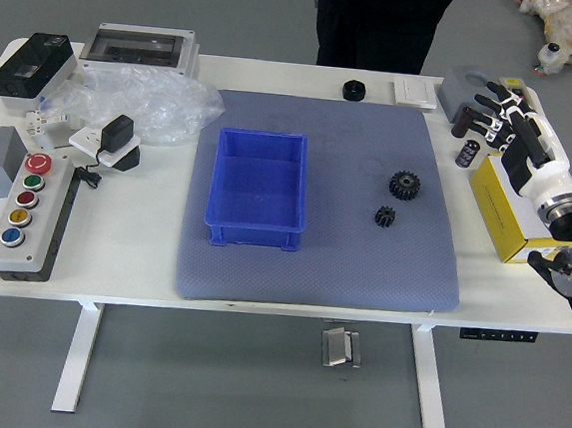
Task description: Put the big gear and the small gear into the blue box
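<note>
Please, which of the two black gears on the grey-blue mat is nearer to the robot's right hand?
The bigger black toothed gear. It lies farther forward and slightly right; the smaller black gear is farther from the black right hand.

The head view looks from high up, on the robot's side of the white table [127, 250], and it faces forward and down. It stands back enough to take in nearly all the tabletop, the floor [202, 367] before it and, at the far side, a person [383, 22] cut by the top border.
</note>
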You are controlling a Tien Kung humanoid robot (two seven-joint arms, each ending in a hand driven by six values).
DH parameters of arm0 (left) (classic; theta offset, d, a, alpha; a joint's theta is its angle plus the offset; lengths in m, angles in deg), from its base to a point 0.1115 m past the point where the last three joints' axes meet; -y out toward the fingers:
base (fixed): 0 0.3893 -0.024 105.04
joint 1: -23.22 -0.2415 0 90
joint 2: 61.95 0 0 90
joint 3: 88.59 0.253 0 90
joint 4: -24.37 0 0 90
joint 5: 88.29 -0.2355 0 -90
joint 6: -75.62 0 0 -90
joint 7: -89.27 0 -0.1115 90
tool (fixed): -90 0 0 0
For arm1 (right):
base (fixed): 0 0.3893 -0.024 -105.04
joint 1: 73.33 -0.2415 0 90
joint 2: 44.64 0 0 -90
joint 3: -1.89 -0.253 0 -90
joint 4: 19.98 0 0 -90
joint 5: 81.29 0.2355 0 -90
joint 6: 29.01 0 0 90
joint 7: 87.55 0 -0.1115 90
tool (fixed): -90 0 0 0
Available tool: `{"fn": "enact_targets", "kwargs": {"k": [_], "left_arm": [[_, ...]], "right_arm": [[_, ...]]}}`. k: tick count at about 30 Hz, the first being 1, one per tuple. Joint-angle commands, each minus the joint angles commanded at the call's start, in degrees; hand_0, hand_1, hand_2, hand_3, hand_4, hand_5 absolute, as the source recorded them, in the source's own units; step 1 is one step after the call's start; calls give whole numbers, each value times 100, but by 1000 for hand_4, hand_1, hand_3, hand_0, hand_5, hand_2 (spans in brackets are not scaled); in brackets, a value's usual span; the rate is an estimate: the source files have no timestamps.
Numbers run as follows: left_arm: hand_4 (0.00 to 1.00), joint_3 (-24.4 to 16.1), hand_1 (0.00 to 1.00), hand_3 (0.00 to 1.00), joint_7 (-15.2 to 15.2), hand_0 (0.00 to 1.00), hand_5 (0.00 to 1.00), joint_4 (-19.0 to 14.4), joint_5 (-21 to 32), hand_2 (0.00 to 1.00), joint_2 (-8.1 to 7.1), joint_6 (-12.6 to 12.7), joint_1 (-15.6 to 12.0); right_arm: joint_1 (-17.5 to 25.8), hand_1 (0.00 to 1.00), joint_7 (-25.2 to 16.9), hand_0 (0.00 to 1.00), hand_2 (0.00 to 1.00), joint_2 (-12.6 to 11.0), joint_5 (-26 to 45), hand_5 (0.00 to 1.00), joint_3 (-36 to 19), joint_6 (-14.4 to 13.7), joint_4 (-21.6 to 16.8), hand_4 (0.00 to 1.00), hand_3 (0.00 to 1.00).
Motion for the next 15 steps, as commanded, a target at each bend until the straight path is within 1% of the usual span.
{"fn": "enact_targets", "kwargs": {"k": [3, 4, 7, 9, 10, 15], "left_arm": [[668, 1, 814, 821, -2, 848, 313, 0, -7, 793, 2, -3, 2], [667, 1, 814, 821, -2, 849, 310, 0, -13, 793, 3, -5, 5], [667, -4, 814, 821, -3, 849, 310, 0, -32, 793, 5, -12, 15], [667, -4, 814, 821, -5, 849, 310, 0, -40, 793, 7, -16, 20], [667, -3, 814, 821, -5, 849, 310, 0, -43, 794, 7, -18, 22], [667, 6, 814, 821, -10, 849, 310, 0, -44, 794, -4, -19, 17]], "right_arm": [[-151, 661, 129, 730, 737, 36, -372, 360, 140, -97, 155, 687, 761], [-235, 663, 216, 722, 772, 57, -574, 265, 237, -150, 239, 694, 810], [-458, 663, 493, 722, 772, 121, -1262, 265, 477, -188, 446, 694, 810], [-584, 663, 653, 722, 772, 166, -1709, 265, 629, -172, 562, 694, 810], [-644, 688, 733, 722, 818, 188, -1915, 217, 697, -150, 613, 698, 833], [-863, 688, 1029, 722, 818, 273, -3049, 217, 1059, -44, 802, 698, 833]]}}
